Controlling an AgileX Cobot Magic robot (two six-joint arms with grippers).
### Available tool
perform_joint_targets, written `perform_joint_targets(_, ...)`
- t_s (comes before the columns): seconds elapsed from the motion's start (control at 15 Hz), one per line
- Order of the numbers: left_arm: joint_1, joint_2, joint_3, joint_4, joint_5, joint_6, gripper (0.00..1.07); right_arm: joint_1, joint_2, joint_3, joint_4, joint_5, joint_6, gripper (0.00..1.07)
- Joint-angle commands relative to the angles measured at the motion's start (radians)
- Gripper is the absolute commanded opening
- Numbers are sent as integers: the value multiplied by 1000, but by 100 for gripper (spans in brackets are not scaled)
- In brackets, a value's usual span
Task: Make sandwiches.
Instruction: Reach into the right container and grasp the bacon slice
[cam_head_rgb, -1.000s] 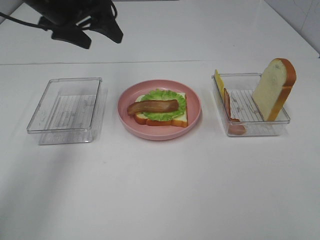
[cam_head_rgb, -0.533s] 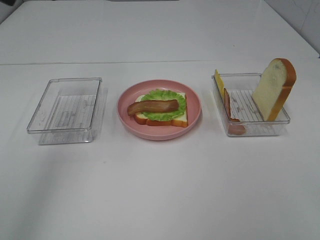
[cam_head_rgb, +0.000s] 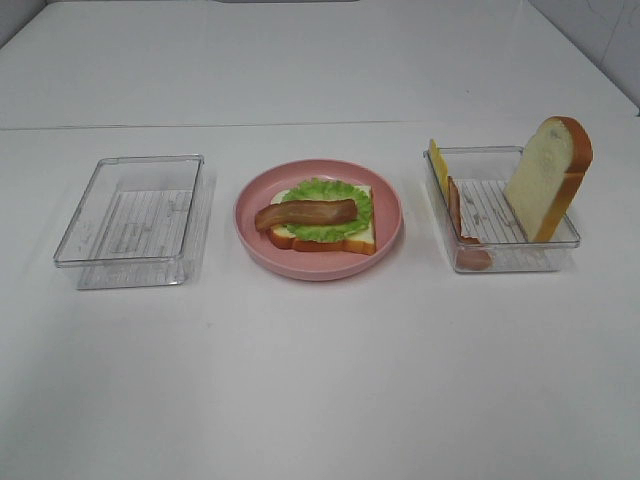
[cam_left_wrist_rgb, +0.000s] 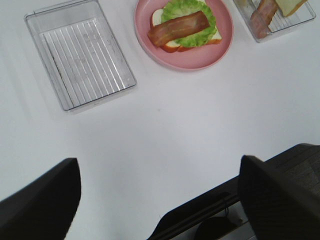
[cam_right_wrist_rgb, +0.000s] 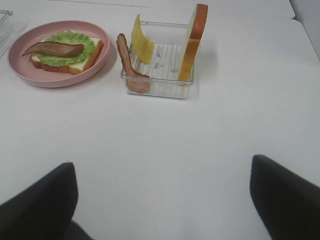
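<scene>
The partly built sandwich (cam_head_rgb: 322, 214) lies on the pink plate (cam_head_rgb: 390, 215): one bread slice, green lettuce (cam_head_rgb: 335, 200) and a bacon strip (cam_head_rgb: 305, 213) on top. It also shows in the left wrist view (cam_left_wrist_rgb: 184, 27) and the right wrist view (cam_right_wrist_rgb: 65, 52). The right clear tray (cam_head_rgb: 500, 255) holds a second bread slice (cam_head_rgb: 548, 178) standing upright, yellow cheese (cam_head_rgb: 438, 163) and another bacon strip (cam_head_rgb: 458, 215). My left gripper (cam_left_wrist_rgb: 157, 165) and right gripper (cam_right_wrist_rgb: 162, 165) are open, empty and high above the table. Neither shows in the exterior view.
An empty clear tray (cam_head_rgb: 132, 218) stands left of the plate. The white table (cam_head_rgb: 320, 380) stretches bare toward the front. A dark part of my left gripper (cam_left_wrist_rgb: 215, 215) shows over the table in the left wrist view.
The left arm, seen at the top left of the exterior view one second ago, has drawn back out of that view. The food and trays have not moved.
</scene>
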Motion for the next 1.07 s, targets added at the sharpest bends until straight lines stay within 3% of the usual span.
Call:
perform_joint_targets(0.07, -1, -141, 111, 32, 32, -2, 81, -8, -14, 1, 4, -8, -14, 88)
perform_joint_targets(0.4, -1, -474, 334, 64, -21, 76, 81, -8, -14, 1, 4, -8, -14, 88)
perform_joint_targets(0.73, -1, -760, 526, 92, -80, 77, 81, -8, -14, 1, 4, -8, -14, 88)
perform_joint_targets(0.8, -1, -912, 605, 92, -117, 77, 81, -8, -14, 1, 4, -8, -14, 88)
perform_joint_targets(1.07, -1, -1078, 686, 95, -129, 76, 81, -8, -9, 0, 4, -15, 1, 88)
